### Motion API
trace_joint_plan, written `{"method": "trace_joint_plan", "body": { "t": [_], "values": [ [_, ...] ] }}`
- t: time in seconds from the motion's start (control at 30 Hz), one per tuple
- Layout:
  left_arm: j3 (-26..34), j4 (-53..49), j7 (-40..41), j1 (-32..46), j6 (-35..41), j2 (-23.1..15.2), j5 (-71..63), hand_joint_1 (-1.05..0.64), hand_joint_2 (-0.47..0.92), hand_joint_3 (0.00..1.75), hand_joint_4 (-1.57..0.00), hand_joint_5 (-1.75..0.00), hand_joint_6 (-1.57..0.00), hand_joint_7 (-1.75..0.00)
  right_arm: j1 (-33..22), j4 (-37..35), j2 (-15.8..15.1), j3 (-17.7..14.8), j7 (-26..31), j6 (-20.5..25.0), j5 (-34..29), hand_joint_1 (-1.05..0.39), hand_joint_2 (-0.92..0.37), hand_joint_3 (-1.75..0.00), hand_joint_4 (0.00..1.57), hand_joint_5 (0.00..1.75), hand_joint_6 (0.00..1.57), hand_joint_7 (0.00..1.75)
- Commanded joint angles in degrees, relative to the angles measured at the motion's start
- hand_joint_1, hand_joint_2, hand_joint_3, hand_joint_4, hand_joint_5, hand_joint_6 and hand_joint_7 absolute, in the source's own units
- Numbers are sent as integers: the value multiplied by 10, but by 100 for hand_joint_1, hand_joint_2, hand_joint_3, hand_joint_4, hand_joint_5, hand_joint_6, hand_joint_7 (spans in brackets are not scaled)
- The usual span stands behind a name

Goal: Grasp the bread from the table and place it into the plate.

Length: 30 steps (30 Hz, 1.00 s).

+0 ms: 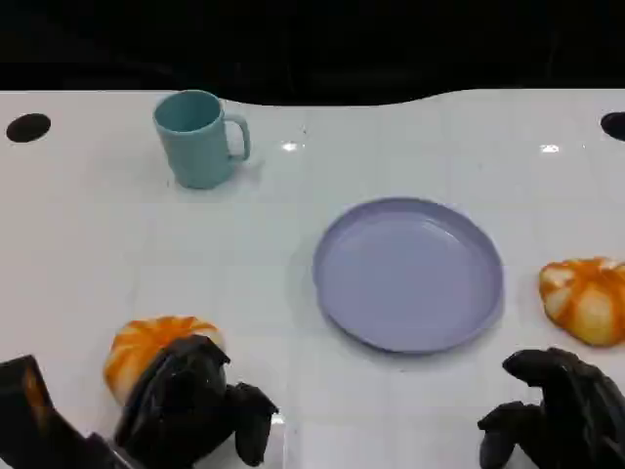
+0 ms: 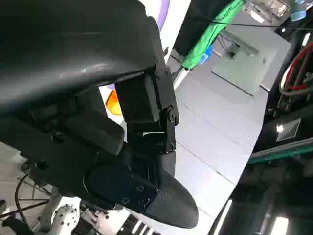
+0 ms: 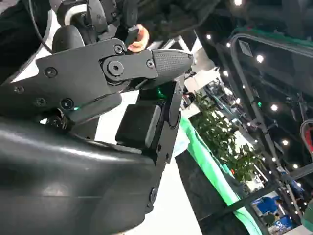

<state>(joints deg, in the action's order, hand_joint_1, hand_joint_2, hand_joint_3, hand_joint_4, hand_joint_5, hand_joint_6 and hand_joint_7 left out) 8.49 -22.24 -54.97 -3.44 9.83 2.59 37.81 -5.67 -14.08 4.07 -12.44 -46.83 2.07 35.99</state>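
An orange-and-white bread [image 1: 146, 344] lies on the white table at the near left. My left hand [image 1: 191, 403] sits over its near side, with fingers [image 1: 198, 357] held above its top and the thumb standing off to the right, clear of it. In the left wrist view a sliver of the orange bread [image 2: 113, 103] shows behind the black fingers [image 2: 146, 93]. The round purple plate [image 1: 337, 293] lies empty in the middle. My right hand [image 1: 555, 410] hovers at the near right with fingers loosely curled and nothing in them.
A second orange-and-white bread [image 1: 586, 298] lies at the right edge, just beyond my right hand. A teal mug [image 1: 198, 138] stands at the far left. Bare table lies between the left bread and the plate.
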Motion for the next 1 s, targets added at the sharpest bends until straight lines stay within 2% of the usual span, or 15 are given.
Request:
{"method": "trace_joint_plan", "body": {
  "t": [0.03,0.5,0.53,0.6,0.7,0.83,0.9,1.0],
  "values": [
    [1,6,-4,8,-19,-2,-9,-105,73,1,-156,-83,-157,-47,-8,12,-5,1,4,-1,2,-61,-92,-30,157,61,157,25],
    [-4,4,-4,2,-17,-10,-11,-105,72,0,-156,-78,-157,-37,-3,9,-8,0,6,3,3,-60,-92,-30,157,60,157,24],
    [-4,7,-5,1,-18,-13,-13,-105,73,1,-156,-76,-157,-35,-2,9,-8,0,7,3,2,-60,-92,-30,157,60,157,24],
    [-3,11,-2,2,-42,-12,-23,-105,74,1,-157,-61,-157,-24,-2,10,-8,1,8,2,1,-60,-92,-29,157,61,157,25],
    [-3,20,7,5,-99,-7,-49,-105,78,1,-155,-51,-156,-14,-3,10,-7,2,8,-3,-1,-61,-92,-30,157,62,157,26],
    [-24,62,57,13,-215,-30,-153,-105,89,6,-141,-44,-142,-4,0,5,-10,-1,2,-1,4,-59,-92,-31,157,60,157,24],
    [-33,77,75,13,-266,-54,-205,-105,91,13,-127,-56,-130,-1,-1,9,-10,0,7,3,4,-60,-92,-30,157,61,157,25],
    [-43,95,98,14,-301,-82,-250,-105,92,18,-108,-74,-114,0,0,9,-9,0,6,3,5,-59,-92,-30,157,60,157,24]
  ]
}}
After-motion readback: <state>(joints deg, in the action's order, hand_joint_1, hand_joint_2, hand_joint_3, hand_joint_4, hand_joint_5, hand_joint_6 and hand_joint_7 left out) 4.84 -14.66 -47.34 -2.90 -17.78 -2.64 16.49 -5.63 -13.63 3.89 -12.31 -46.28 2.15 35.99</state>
